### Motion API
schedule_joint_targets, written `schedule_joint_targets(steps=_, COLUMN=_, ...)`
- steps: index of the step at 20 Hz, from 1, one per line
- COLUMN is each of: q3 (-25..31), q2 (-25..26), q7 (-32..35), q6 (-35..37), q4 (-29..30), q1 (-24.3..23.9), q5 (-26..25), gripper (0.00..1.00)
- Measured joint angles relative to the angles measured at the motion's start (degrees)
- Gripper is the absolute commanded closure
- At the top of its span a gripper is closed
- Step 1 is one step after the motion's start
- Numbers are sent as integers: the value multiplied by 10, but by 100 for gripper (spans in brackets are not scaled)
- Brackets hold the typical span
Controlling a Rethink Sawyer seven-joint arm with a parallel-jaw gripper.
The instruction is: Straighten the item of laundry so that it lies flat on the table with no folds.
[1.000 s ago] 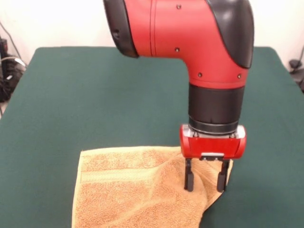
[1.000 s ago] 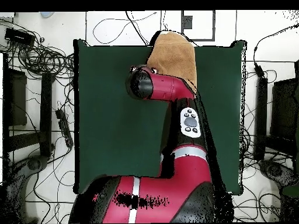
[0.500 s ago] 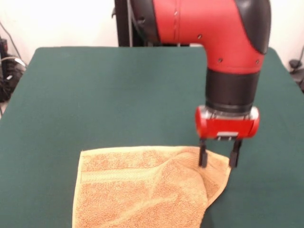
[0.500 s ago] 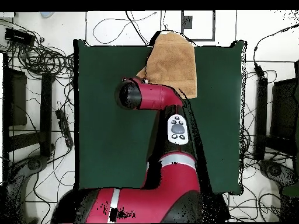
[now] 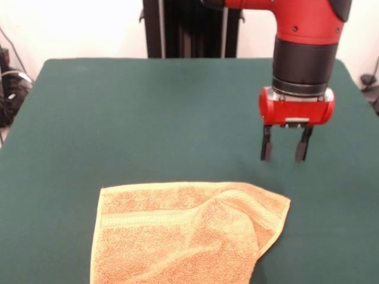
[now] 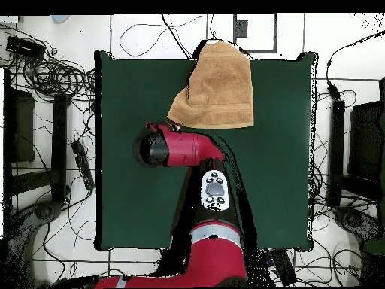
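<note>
Towel position: we find the orange-tan towel (image 5: 183,234) in the lower middle of the front view, running off the bottom edge; in the overhead view (image 6: 216,86) it sits in the upper middle of the frame, reaching the counter's top edge.
Towel shape: we see it is not flat. A fold runs diagonally across its right part in the front view, and the right corner is turned in so that side ends in a slanted edge. A woven band crosses the left part.
Claw position: we place the claw (image 5: 286,145) in the upper right of the front view, above and a little right of the towel's right corner, well clear of the cloth.
Claw state: we see both dark fingers (image 5: 266,146) pointing straight down with a plain gap between them, released, holding nothing and touching nothing.
Counter: we see bare dark green counter (image 5: 136,118) between claw and towel.
Overhead note: we note the red arm (image 6: 184,148) hides the claw there.
</note>
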Motion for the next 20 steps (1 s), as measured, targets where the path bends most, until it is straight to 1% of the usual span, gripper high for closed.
schedule_joint_targets(steps=2, q3=1, q2=1, q7=0, q6=-15, q4=8, q1=-3, q5=0, gripper=0)
schedule_joint_targets(steps=5, q3=6, q2=11, q7=0, q6=-64, q4=20, q1=-19, q5=0, gripper=0)
schedule_joint_targets(steps=8, q3=16, q2=28, q7=0, q6=-111, q4=21, q1=-42, q5=0, gripper=0)
schedule_joint_targets(steps=12, q3=25, q2=49, q7=0, q6=-153, q4=21, q1=-64, q5=0, gripper=0)
schedule_joint_targets(steps=15, q3=32, q2=64, q7=0, q6=-173, q4=22, q1=-78, q5=0, gripper=0)
schedule_joint_targets(steps=20, q3=38, q2=66, q7=0, q6=-181, q4=22, q1=-83, q5=0, gripper=0)
